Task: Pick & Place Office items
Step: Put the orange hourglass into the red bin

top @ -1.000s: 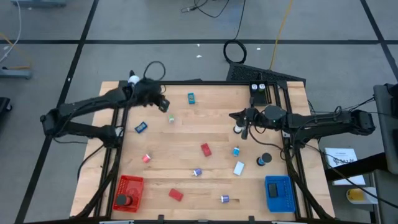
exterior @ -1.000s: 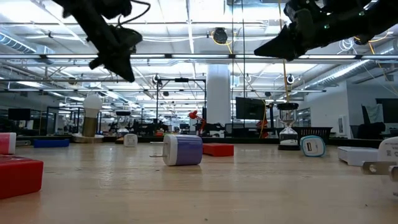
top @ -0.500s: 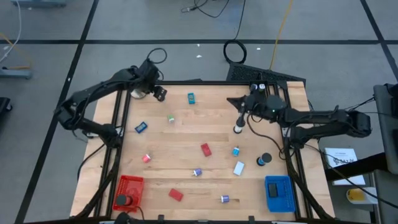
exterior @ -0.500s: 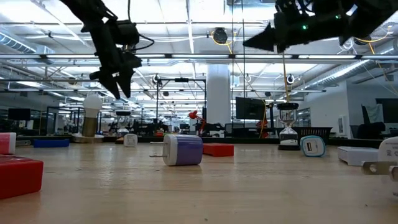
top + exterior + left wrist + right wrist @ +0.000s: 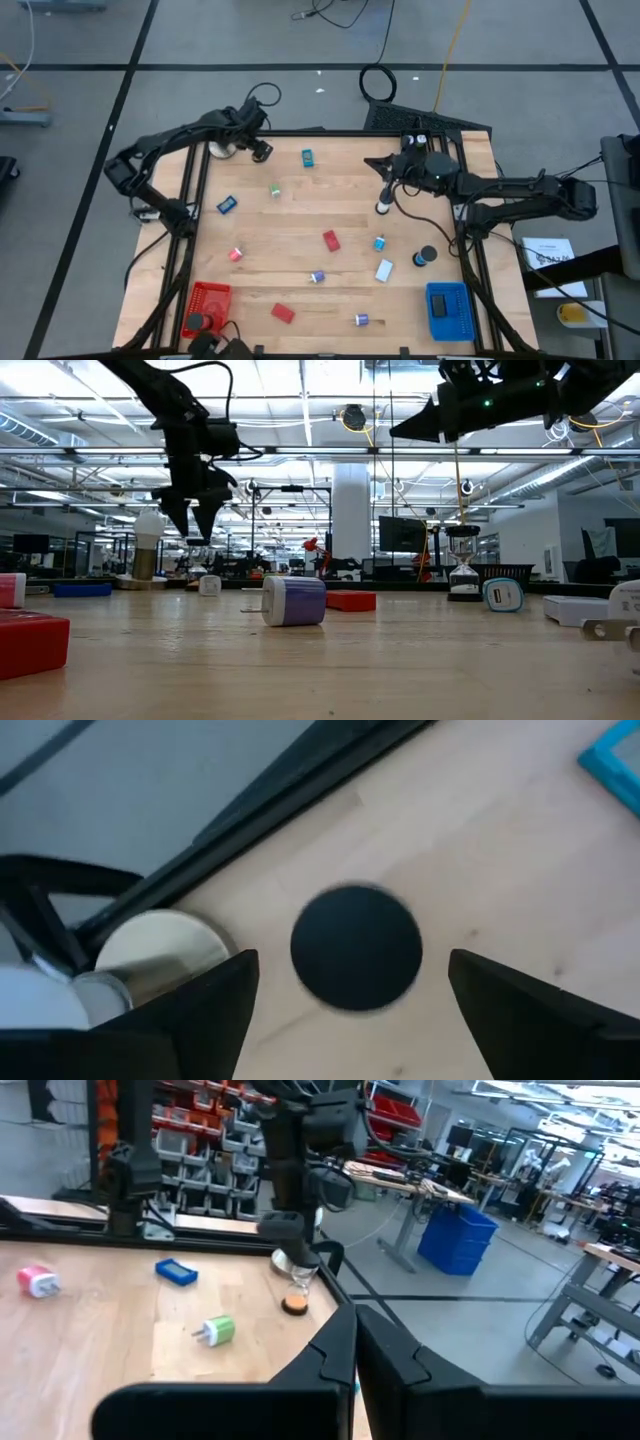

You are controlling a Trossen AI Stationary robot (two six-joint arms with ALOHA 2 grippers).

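While spread wide, left fingers (image 5: 215, 995) flank the black disc (image 5: 356, 947).

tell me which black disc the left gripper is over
The black disc by the table's far left corner, next to the white ball on its tan base. The open left gripper is right above it; the other black disc lies near the blue basket.

Right claw (image 5: 354, 1342) closed (fingers touching), green plug (image 5: 215, 1329), blue block (image 5: 176, 1270)
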